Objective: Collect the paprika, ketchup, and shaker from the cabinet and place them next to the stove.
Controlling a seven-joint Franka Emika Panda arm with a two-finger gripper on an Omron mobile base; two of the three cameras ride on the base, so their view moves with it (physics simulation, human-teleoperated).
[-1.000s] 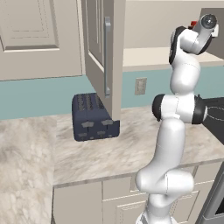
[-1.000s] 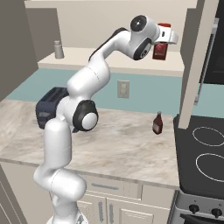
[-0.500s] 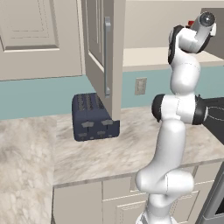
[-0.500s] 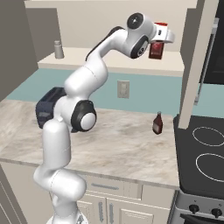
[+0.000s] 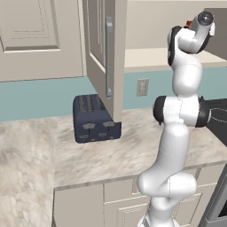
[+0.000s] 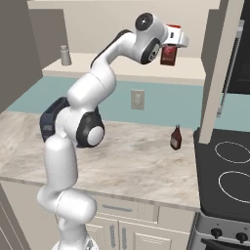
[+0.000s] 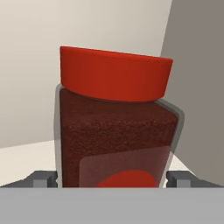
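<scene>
The paprika (image 7: pixel 116 131) is a clear jar of dark red powder with a red lid, standing on the cream shelf of the open cabinet (image 6: pixel 122 73). My gripper (image 7: pixel 111 179) is closed on it, with one fingertip on each side of the jar's lower body. From the right base camera the gripper (image 6: pixel 169 48) reaches to the jar (image 6: pixel 168 54) high on the shelf. The shaker (image 6: pixel 65 55), small and grey, stands at the shelf's left end. The ketchup (image 6: pixel 176 137), a dark red bottle, stands upright on the counter just left of the stove (image 6: pixel 229 171).
The open cabinet door (image 5: pixel 104 53) with its silver bar handle hangs over the counter left of the arm; another door's edge (image 6: pixel 219 73) rises just right of the jar. A dark blue-grey toaster (image 5: pixel 95 119) sits below the door. A wall outlet (image 6: pixel 137 99) is under the shelf.
The hand has edged a little to the left along the shelf in the right base view, and the jar between its fingers shows slightly further left. The ketchup and shaker have not moved.
</scene>
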